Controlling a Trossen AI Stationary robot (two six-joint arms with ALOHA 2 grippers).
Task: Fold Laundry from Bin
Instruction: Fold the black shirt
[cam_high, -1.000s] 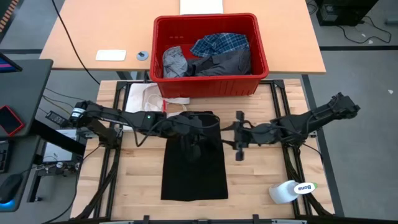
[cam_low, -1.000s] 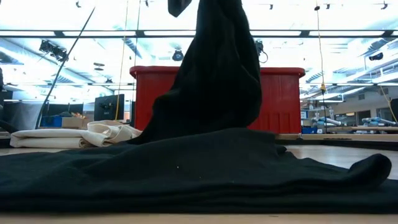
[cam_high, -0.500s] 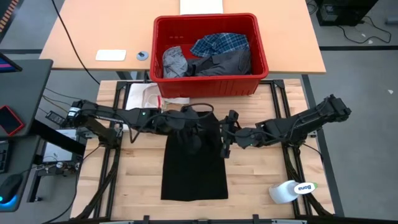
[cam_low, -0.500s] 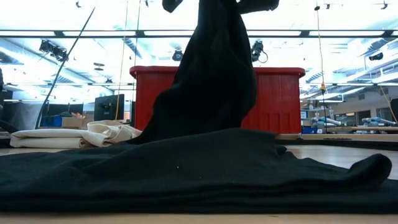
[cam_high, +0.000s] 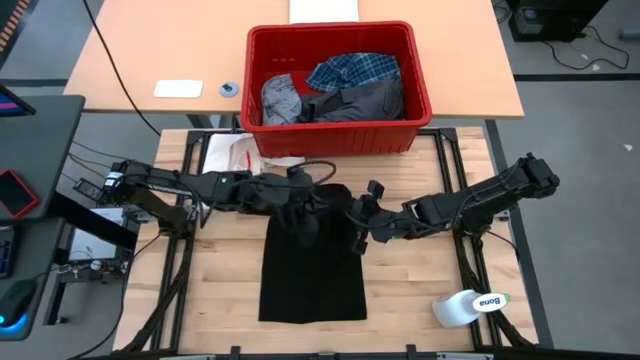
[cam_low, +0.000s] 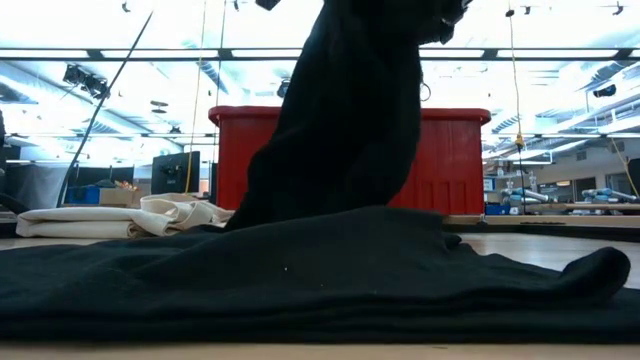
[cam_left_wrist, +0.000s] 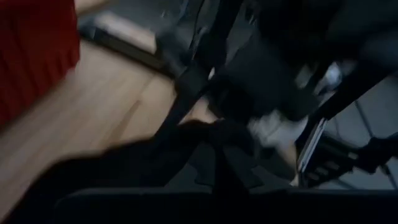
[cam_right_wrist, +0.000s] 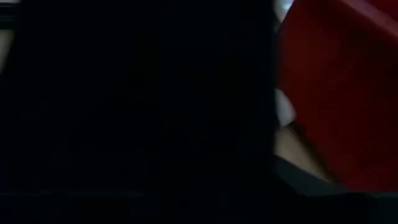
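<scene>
Folding step in hand: large black soft garment (cam_high: 312, 262) spread on the pale wooden slatted desk (cam_high: 420, 290), its far edge lifted off the surface. Left tool (cam_high: 298, 203) clamped on that raised edge near the middle. Right tool (cam_high: 358, 224) at the garment's right side, touching the cloth; grip cannot be told. Bright red rectangular plastic bin (cam_high: 338, 140) beyond, with plaid and grey garments inside. Next, likely: left tool goes down to the near hem, right tool stays at the far edge.
</scene>
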